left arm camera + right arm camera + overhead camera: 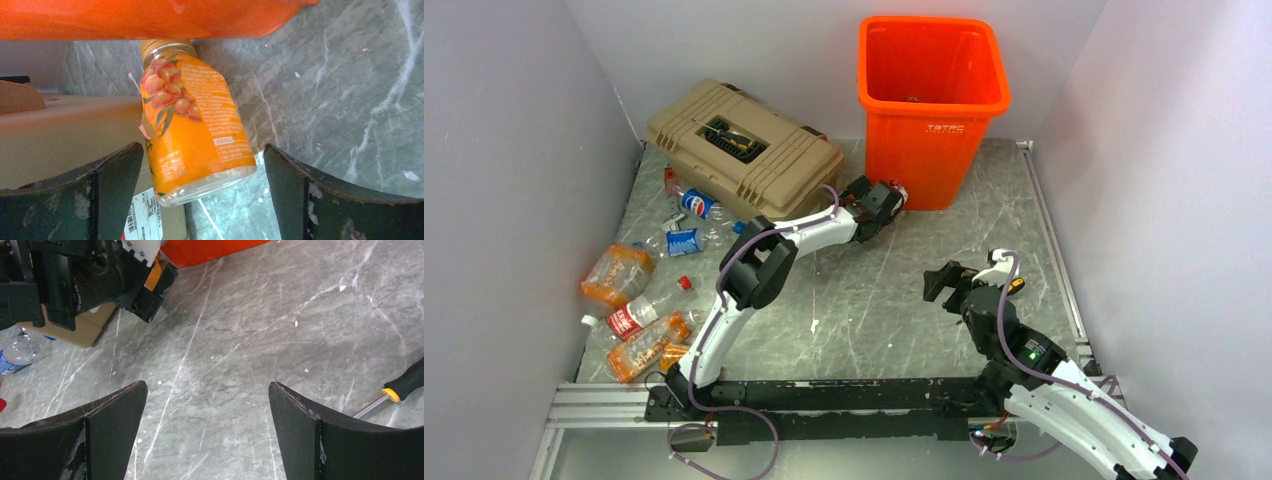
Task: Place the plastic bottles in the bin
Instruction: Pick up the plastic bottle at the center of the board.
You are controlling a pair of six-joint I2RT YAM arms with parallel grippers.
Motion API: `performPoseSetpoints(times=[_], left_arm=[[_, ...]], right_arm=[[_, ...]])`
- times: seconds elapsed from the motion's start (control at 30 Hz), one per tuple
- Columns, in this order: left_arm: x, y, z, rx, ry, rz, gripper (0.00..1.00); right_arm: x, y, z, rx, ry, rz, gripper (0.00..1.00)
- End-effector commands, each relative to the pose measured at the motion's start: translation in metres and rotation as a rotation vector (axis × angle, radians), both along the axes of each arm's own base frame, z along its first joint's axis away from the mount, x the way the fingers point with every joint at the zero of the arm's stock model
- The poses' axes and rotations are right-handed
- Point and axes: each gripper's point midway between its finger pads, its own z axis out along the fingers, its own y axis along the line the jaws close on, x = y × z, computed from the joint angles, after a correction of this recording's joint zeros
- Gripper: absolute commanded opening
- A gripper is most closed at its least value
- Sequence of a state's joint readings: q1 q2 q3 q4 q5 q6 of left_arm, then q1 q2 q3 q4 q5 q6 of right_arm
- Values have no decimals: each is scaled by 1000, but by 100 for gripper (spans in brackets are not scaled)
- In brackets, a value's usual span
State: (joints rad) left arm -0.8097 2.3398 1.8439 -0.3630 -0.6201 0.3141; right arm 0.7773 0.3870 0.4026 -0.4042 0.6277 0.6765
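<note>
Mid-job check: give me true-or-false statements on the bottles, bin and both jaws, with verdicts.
The left jaws are shut on the orange bottle. False: they stand open either side of it.
That bottle lies on the table, cap toward the bin. True.
The right jaws hold the screwdriver. False: they are open and empty; it lies on the table.
More bottles lie near the toolbox. True.
The bin is tipped over. False: upright.

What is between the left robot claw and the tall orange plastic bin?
A small plastic bottle with an orange fruit label, cap toward the bin, between the fingers of the open left gripper. The left wrist view shows it.
</note>
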Motion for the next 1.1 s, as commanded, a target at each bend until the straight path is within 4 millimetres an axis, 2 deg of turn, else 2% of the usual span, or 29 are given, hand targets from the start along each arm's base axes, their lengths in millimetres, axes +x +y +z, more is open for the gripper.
performPoseSetpoints(times=[0.0, 0.27, 0.4, 0.53, 0.67, 0.8, 0.9, 1.07], left_arm=[[12, -5, 4, -6, -45, 11, 94], [11, 1, -7, 1, -44, 30, 77], [10, 5, -6, -2, -58, 38, 63], [5, 5, 4, -15, -84, 43, 52], [-10, -1, 34, -28, -136, 31, 46], [-39, -11, 79, -54, -197, 7, 43], [-75, -10, 117, -85, -224, -4, 38], [-142, 4, 166, -193, -190, -45, 24]], right_arm=[[2, -4, 7, 1, -18, -23, 96], [0, -5, 6, 10, -17, -21, 96], [0, -4, 6, 9, -15, -20, 96], [1, -4, 6, 10, -14, -21, 95], [1, -3, 9, 18, -17, -22, 95], [2, -4, 16, 23, -27, -25, 95], [2, -6, 23, 18, -40, -33, 95], [3, -6, 27, 26, -55, -32, 95]])
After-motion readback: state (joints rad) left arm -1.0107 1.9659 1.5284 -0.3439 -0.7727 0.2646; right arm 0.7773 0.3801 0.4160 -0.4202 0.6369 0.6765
